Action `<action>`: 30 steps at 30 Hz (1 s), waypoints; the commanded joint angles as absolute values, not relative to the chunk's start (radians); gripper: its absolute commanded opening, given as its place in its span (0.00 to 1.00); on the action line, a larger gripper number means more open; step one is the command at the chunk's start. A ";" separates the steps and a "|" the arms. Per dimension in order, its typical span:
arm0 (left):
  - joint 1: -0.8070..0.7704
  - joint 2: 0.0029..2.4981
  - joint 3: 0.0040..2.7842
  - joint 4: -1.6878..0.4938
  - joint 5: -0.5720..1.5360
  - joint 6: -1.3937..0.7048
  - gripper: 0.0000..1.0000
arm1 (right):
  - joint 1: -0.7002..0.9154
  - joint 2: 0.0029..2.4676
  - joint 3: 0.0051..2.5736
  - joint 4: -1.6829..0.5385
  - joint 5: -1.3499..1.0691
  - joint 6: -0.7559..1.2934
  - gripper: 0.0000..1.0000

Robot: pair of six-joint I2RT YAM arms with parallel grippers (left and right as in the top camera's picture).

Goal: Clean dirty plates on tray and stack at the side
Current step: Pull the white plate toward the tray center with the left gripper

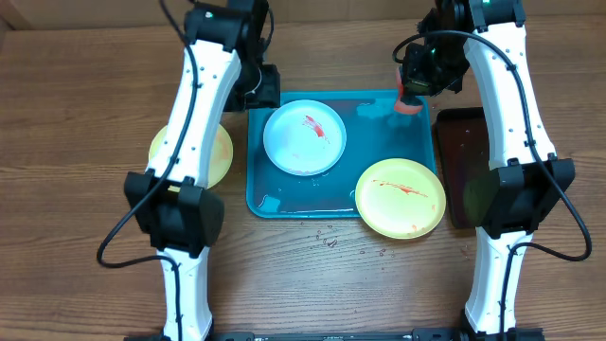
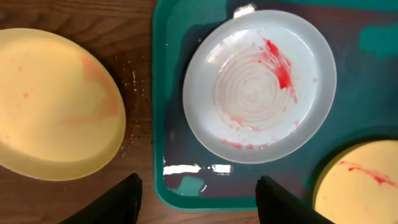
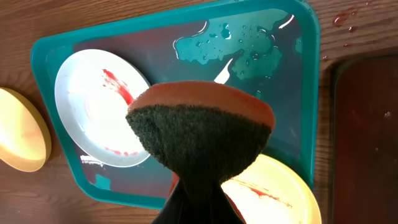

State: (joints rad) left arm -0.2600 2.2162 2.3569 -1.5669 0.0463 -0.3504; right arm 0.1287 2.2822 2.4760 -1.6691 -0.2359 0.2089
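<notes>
The turquoise tray [image 1: 258,194] lies mid-table with a wet floor. A white plate [image 1: 305,139] streaked with red sauce sits at its back left. A pale yellow plate [image 1: 401,197] with a red streak overlaps its front right corner. Another yellow plate [image 1: 189,156], faintly smeared, rests on the wood left of the tray. My left gripper [image 2: 199,200] hangs open and empty above the tray's left edge [image 2: 160,124], between the yellow plate [image 2: 50,106] and the white plate [image 2: 258,87]. My right gripper [image 3: 199,196] is shut on an orange-backed scrubbing sponge [image 3: 199,130], held high over the tray's back right [image 1: 409,100].
A narrow dark tray [image 1: 464,166] lies right of the turquoise one. Small sauce or water drops [image 1: 331,242] dot the wood in front of the tray. A puddle [image 3: 230,43] spreads over the tray's back part.
</notes>
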 commanded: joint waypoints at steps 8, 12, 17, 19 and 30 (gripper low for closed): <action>-0.329 2.207 2.297 -1.545 -0.082 -0.622 0.60 | 0.130 2.236 2.507 -1.674 -0.235 0.173 0.04; -0.347 2.138 2.242 -1.539 -0.121 -0.645 0.61 | 0.130 2.236 2.507 -1.670 -0.218 0.174 0.04; -0.339 1.994 1.993 -1.385 -0.088 -0.662 0.63 | 0.130 2.236 2.507 -1.661 -0.218 0.173 0.04; -0.328 1.928 1.862 -1.262 -0.014 -0.662 0.64 | 0.130 2.236 2.507 -1.655 -0.218 0.174 0.04; -0.269 1.884 1.431 -0.873 0.135 -0.820 0.50 | 0.130 2.236 2.507 -1.650 -0.218 0.174 0.04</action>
